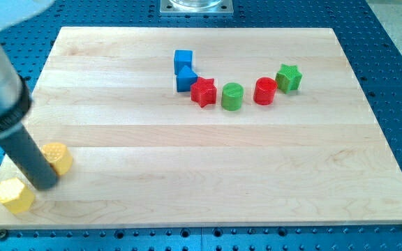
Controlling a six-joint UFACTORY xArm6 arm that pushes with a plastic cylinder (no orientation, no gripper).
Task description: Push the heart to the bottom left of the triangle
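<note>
My tip [47, 185] is at the view's bottom left, at the end of the dark rod that comes down from the top left corner. It sits between two yellow blocks. The yellow block [58, 157], which looks like the heart, lies just up and right of the tip and touches the rod. The other yellow block [14, 195], roughly pentagon-shaped, lies just left and below the tip. The blue triangle [185, 79] is far off at the upper middle, directly below a blue cube [183, 59] and touching a red star [203, 91].
A green cylinder [232, 96], a red rounded block [264, 90] and a green star [289, 77] run in an arc to the right of the red star. The board's left edge [19, 125] and bottom edge are close to the yellow blocks.
</note>
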